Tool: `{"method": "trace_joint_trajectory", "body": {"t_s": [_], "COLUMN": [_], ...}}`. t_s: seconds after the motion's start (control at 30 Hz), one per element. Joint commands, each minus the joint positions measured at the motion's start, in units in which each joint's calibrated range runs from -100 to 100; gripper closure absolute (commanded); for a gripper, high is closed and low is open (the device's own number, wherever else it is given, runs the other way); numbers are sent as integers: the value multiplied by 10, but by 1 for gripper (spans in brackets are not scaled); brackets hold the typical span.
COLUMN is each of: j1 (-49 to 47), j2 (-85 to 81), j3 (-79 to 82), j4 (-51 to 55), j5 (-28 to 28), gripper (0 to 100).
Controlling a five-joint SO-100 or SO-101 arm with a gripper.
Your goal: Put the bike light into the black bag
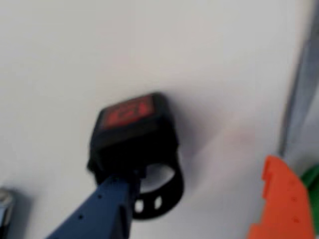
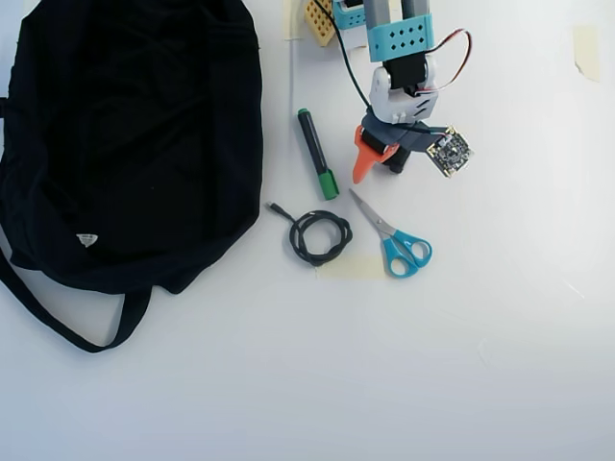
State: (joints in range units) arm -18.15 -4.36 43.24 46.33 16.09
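Arm reached in from the top edge of the overhead view, wrist pitched down over the white table (image 2: 500, 365), gripper (image 2: 382, 158) right of the green marker (image 2: 316, 154) and above the blue-handled scissors (image 2: 396, 240). Wrist view was blurred. Blue finger (image 1: 107, 206) ran up from the bottom edge and touched the bike light (image 1: 132, 127) at its lower side, by the round rubber strap loop (image 1: 162, 196). Orange finger (image 1: 281, 204) sat well off to the right, clear of the light. So jaws were spread wide, nothing pinched; light rested on the table, red face up. In the overhead view the light was mostly hidden under the gripper, only a dark bit beside the orange finger. Black bag (image 2: 125, 134) lay far left, well apart from the gripper, strap (image 2: 58, 322) trailing at lower left, white label (image 2: 86, 239) showing. Coiled black cable (image 2: 319, 236) lay between bag and scissors.
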Motion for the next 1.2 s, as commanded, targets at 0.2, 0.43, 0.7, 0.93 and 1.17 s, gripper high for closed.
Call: {"method": "trace_joint_trajectory", "body": {"t_s": [0.2,0.43,0.7,0.93,1.17], "j1": [1,3,2,-3,5], "j2": [25,23,11,10,10], "j3": [-13,-14,-60,-167,-274], "j4": [-34,-38,-28,39,148], "j5": [-2,-3,-28,-56,-62], "gripper": [80,98,98,98,98]}}
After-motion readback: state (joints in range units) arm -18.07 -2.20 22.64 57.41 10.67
